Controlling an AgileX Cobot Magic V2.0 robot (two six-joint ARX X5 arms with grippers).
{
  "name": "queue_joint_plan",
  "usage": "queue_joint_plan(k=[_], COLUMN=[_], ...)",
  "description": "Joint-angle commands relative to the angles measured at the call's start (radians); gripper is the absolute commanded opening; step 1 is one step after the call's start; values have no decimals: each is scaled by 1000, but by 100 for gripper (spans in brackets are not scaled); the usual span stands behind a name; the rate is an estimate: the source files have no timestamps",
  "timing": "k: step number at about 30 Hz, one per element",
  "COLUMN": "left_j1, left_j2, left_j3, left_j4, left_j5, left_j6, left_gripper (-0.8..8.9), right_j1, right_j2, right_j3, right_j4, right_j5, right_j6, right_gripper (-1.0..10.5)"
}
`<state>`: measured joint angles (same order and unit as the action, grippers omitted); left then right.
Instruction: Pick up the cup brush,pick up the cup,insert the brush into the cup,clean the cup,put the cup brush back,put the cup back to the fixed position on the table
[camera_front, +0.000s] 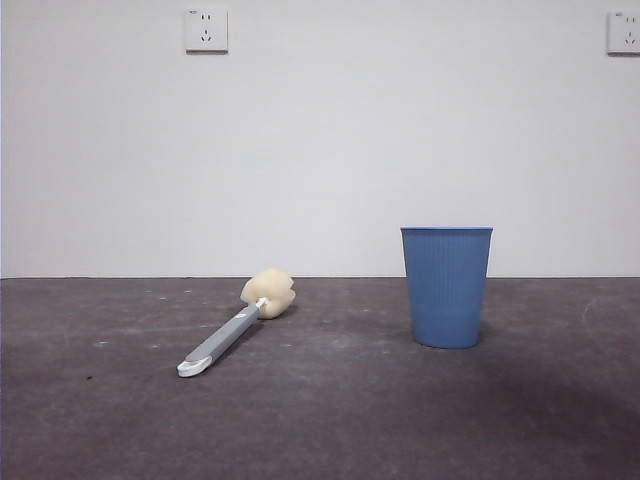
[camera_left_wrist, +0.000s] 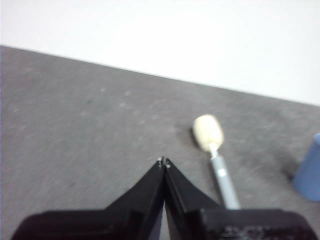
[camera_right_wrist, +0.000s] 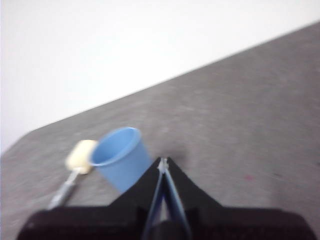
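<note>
The cup brush (camera_front: 236, 326) lies flat on the table (camera_front: 330, 420) left of centre, its cream sponge head toward the wall and its white looped end toward me. The blue ribbed cup (camera_front: 446, 286) stands upright to its right, empty. My left gripper (camera_left_wrist: 164, 162) is shut and empty, above the table beside the brush (camera_left_wrist: 215, 150); the cup's edge (camera_left_wrist: 309, 170) shows beyond. My right gripper (camera_right_wrist: 163, 162) is shut and empty, just in front of the cup (camera_right_wrist: 120, 156), with the brush (camera_right_wrist: 75, 167) past it. Neither gripper shows in the front view.
A white wall (camera_front: 320, 140) rises behind the table's far edge, with two wall sockets (camera_front: 206, 30) high up. The table carries only pale scuffs around the brush and the cup.
</note>
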<state>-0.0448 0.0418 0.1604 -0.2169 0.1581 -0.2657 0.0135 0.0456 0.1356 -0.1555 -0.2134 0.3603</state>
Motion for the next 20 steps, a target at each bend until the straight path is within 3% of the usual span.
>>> queue_joint_plan(k=[1, 5, 11, 20], left_j1=[0, 0, 0, -1], left_j2=[43, 128, 265, 430], left_j3=[47, 145, 315, 524], left_j4=[-7, -63, -233, -534], left_j5=[56, 149, 272, 443], left_j6=[-23, -12, 108, 317], left_gripper=[-7, -7, -7, -7], right_j1=[3, 10, 39, 105], right_j2=[46, 145, 321, 564], right_j3=[46, 149, 368, 704], right_j4=[-5, -70, -285, -720], right_j5=[-68, -172, -308, -313], right_j6=[8, -32, -207, -494], right_gripper=[-12, -12, -12, -11])
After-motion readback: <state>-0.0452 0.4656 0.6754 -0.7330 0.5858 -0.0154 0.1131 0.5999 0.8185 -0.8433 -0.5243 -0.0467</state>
